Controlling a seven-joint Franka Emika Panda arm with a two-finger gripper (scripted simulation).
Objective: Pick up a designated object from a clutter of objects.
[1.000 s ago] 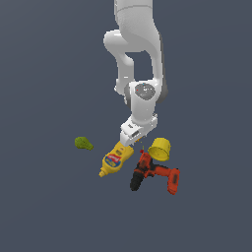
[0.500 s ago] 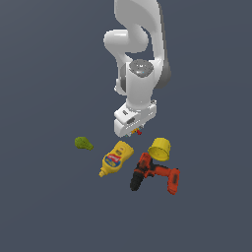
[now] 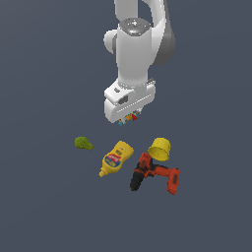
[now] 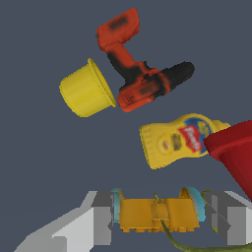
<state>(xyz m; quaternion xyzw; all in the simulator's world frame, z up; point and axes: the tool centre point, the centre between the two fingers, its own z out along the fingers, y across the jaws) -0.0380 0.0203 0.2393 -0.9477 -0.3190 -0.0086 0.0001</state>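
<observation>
Tool (image 4: 158, 212) clenched on orange item (image 4: 157, 214), clear of table. Looks light, stiff; hold mid-body, you risk slip.

Colour inventory:
- Tiny item (image 4: 156, 212): showing orange-yellow body w/ blue-teal end bits, red tip.
- Mustard bottle (image 3: 116, 157): showing yellow, w/ red/blue label.
- Cup (image 3: 161, 148): showing plain yellow.
- Power drill (image 3: 154, 173): showing red-orange w/ black patches.
- Pear-like lump (image 3: 83, 143): showing green.
- Arm & gripper (image 3: 127, 117): showing white/grey.
- Table (image 3: 44, 206): showing dark blue-grey.
</observation>
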